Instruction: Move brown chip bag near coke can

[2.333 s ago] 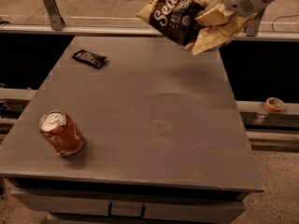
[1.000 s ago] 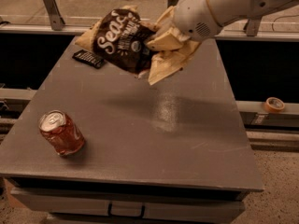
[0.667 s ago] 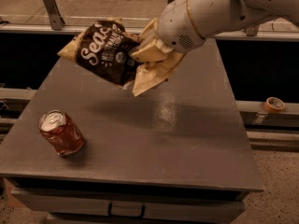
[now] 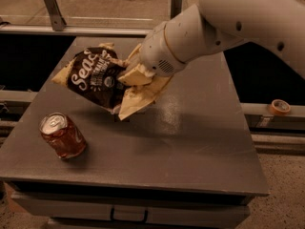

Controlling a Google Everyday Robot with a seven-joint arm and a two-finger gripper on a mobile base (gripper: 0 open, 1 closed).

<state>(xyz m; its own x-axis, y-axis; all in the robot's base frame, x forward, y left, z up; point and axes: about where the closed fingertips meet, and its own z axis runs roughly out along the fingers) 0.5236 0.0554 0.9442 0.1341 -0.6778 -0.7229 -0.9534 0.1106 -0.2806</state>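
Observation:
The brown chip bag, dark brown with white lettering and tan edges, is held in the air just above the grey table, left of centre. My gripper is opening at the bag's right side, its tan fingers at the crinkled edge. The white arm reaches in from the upper right. The coke can, red with a silver top, lies on the table near the front left, a short way below and left of the bag.
A roll of tape sits on a ledge to the right beyond the table. A rail runs behind the table's far edge. The small black wrapper is hidden behind the bag.
The arm has carried the bag from the table's far right, leftward and down toward the can. The can has not moved.

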